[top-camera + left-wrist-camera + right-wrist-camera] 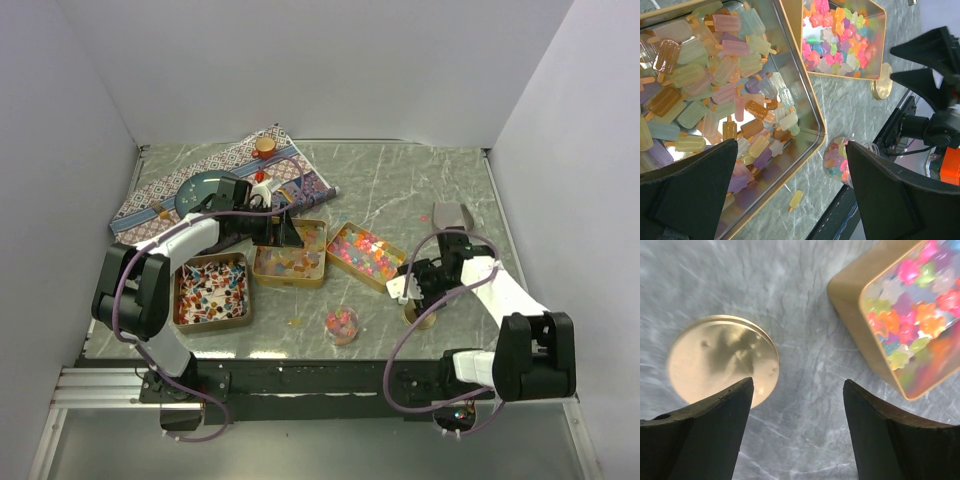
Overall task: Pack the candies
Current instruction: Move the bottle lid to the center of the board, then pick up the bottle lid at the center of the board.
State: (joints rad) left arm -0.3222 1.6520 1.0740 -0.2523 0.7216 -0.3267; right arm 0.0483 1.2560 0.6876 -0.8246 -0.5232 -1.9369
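Three gold tins hold the candies: red-white-black mixed ones (210,290), pale popsicle-shaped ones (290,258) (715,85), and bright star-shaped ones (365,255) (840,35) (912,315). A small clear jar (342,323) (836,161) with bright candies stands in front of the tins. One pale candy (796,199) lies loose on the table. My left gripper (288,240) (790,150) hangs open over the back part of the middle tin, holding nothing. Open too, my right gripper (412,298) (797,385) hovers over bare table beside a round gold disc (421,318) (722,360).
A patterned cloth (225,185) at the back left carries a teal plate (203,190), a small red-and-white figure (261,182) and an orange mug (265,147). A grey block (450,215) lies at the right. The table's front rail (330,375) runs close in front of the jar.
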